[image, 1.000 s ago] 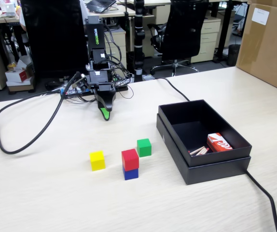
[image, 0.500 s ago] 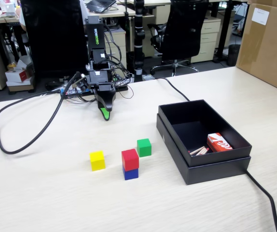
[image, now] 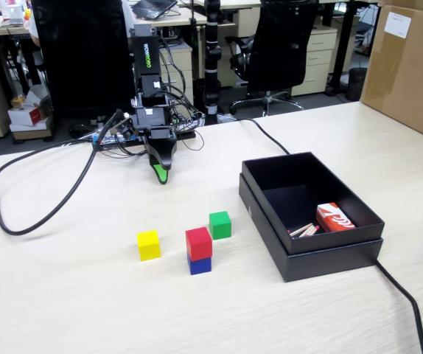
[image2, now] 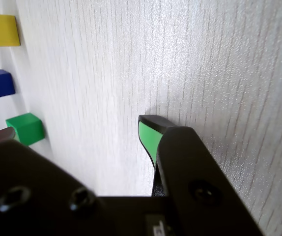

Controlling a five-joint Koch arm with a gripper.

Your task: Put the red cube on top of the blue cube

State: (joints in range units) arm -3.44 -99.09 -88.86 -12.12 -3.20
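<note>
The red cube [image: 198, 242] is sitting squarely on top of the blue cube [image: 200, 264], and you are seeing that stack near the middle of the bench [image: 86, 295], a little toward its front edge in the fixed view. The yellow cube [image: 149, 245] is resting just beside the stack on its left there, and the green cube [image: 220, 225] is lying just behind it to the right; neither is touching the stack. In the wrist view only a sliver of red is showing at the left edge against the blue cube.

Your claw [image: 162, 175] is hanging well apart from the cubes, toward the far edge of the bench, with its green-faced tip pointing down close to the surface. It is holding nothing. The wrist view is showing one green-faced finger [image2: 148, 137] with the dark housing over the rest, so you cannot tell how far the jaws are standing apart.

The black box [image: 311, 254] is sitting toward the right side of the bench, and a red-and-white carton [image: 334, 218] is lying in its near right corner. A black cable [image: 46, 214] is looping across the left part of the bench.
</note>
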